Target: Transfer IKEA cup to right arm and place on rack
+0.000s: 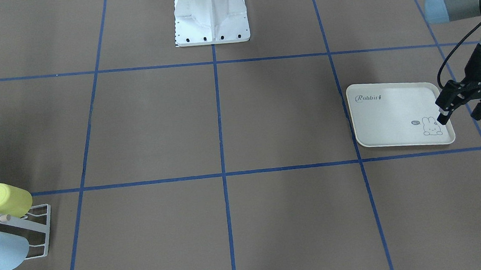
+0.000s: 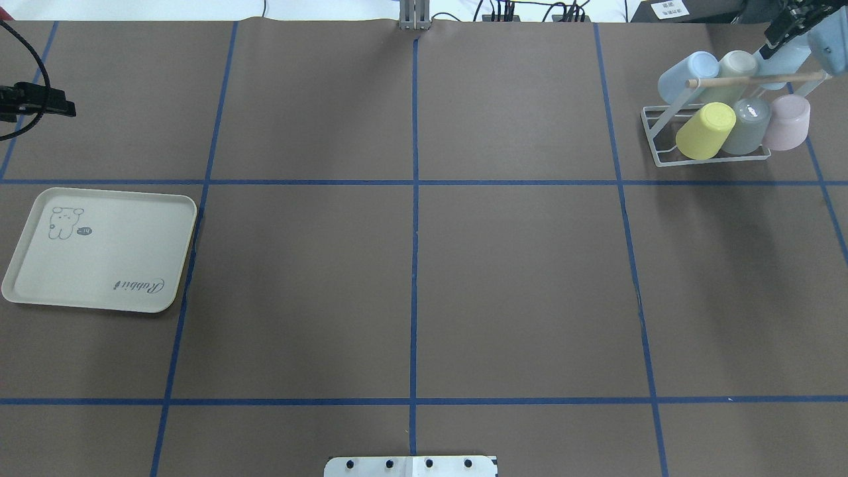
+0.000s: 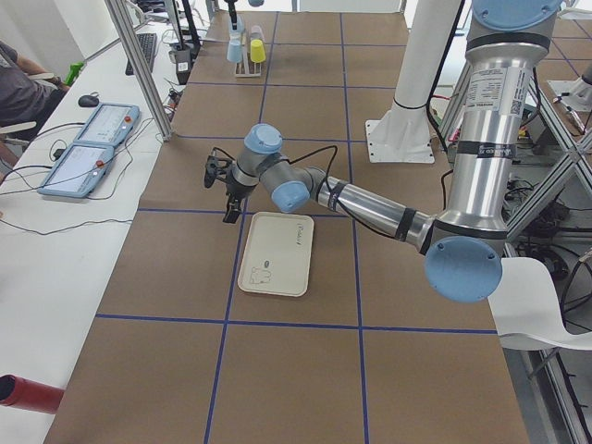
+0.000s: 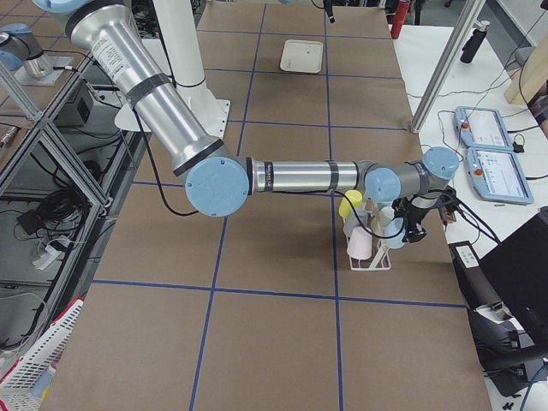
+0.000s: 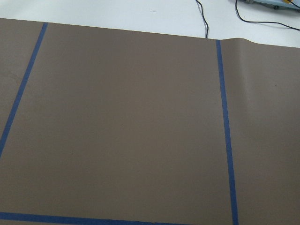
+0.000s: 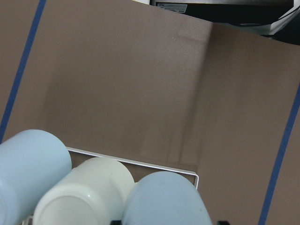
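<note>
Overhead exterior view: the white wire rack (image 2: 652,136) stands in the table's (image 2: 517,285) far right corner, crowded with five cups. The right gripper (image 2: 775,40) straddles a sixth, the light blue IKEA cup (image 2: 778,63), in the rack's far row; whether it is clamped, I cannot tell. The left gripper (image 1: 460,115), jaws apart and empty, hangs near the rabbit tray's (image 1: 391,111) far left corner, well apart from the rack.
</note>
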You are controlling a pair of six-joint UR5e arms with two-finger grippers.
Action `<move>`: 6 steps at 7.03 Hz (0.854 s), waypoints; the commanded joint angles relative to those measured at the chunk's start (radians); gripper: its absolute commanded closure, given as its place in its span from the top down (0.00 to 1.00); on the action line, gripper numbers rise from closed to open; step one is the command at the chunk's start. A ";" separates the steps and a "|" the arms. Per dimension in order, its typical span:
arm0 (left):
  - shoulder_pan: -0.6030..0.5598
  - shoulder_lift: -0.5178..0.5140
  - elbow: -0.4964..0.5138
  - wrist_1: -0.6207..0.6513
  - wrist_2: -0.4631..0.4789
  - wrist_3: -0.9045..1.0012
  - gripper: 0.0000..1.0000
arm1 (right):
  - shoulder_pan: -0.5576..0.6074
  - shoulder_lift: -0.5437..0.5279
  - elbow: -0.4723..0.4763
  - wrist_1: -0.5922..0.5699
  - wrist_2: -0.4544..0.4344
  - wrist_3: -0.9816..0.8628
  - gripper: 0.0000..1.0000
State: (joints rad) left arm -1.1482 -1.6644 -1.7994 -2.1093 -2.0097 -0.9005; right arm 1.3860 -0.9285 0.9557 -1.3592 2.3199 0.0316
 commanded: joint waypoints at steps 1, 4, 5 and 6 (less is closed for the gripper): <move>0.001 0.000 0.000 0.000 -0.001 0.000 1.00 | -0.001 0.000 -0.005 0.002 -0.001 0.002 0.99; -0.002 0.002 0.000 0.005 -0.006 0.006 1.00 | 0.001 0.003 -0.003 0.002 0.001 0.007 0.99; -0.007 0.011 0.000 0.009 -0.014 0.018 1.00 | 0.010 0.008 0.003 0.002 0.001 0.010 0.99; -0.016 0.041 -0.005 0.009 -0.049 0.084 1.00 | 0.036 0.011 0.021 0.002 0.013 0.008 0.99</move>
State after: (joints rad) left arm -1.1555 -1.6491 -1.8008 -2.1019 -2.0292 -0.8701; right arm 1.3992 -0.9215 0.9608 -1.3576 2.3237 0.0395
